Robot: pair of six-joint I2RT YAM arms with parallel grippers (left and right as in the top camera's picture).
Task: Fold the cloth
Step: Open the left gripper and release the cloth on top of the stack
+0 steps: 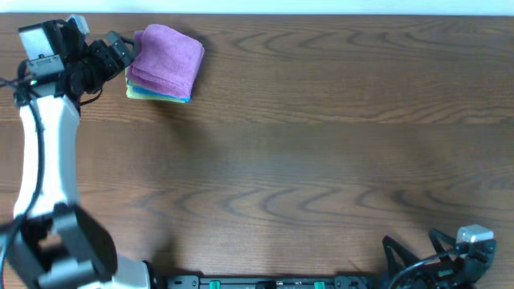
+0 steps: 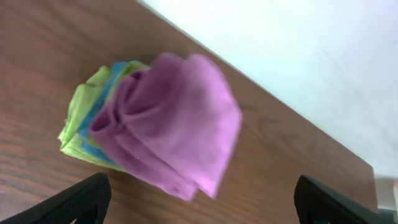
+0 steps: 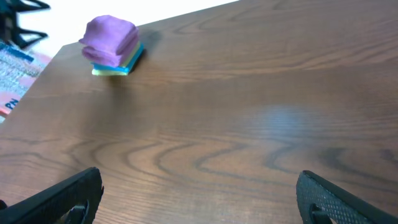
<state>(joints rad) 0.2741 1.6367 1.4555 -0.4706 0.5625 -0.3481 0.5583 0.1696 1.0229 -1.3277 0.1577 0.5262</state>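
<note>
A folded purple cloth (image 1: 170, 53) lies on top of a small stack of folded cloths, a blue and a yellow-green one (image 1: 152, 93), at the far left of the wooden table. My left gripper (image 1: 122, 50) is open and empty just left of the stack, not touching it. In the left wrist view the purple cloth (image 2: 177, 124) sits on the blue and green cloths (image 2: 79, 118), beyond my open fingers (image 2: 199, 202). My right gripper (image 1: 418, 250) is open and empty at the near right edge. The stack also shows far off in the right wrist view (image 3: 112, 43), past my open right fingers (image 3: 199, 199).
The wooden table (image 1: 321, 144) stretches wide to the right of the stack. Its far edge meets a white surface (image 2: 323, 56) just behind the stack. Printed papers (image 3: 15, 68) lie off the table's left side.
</note>
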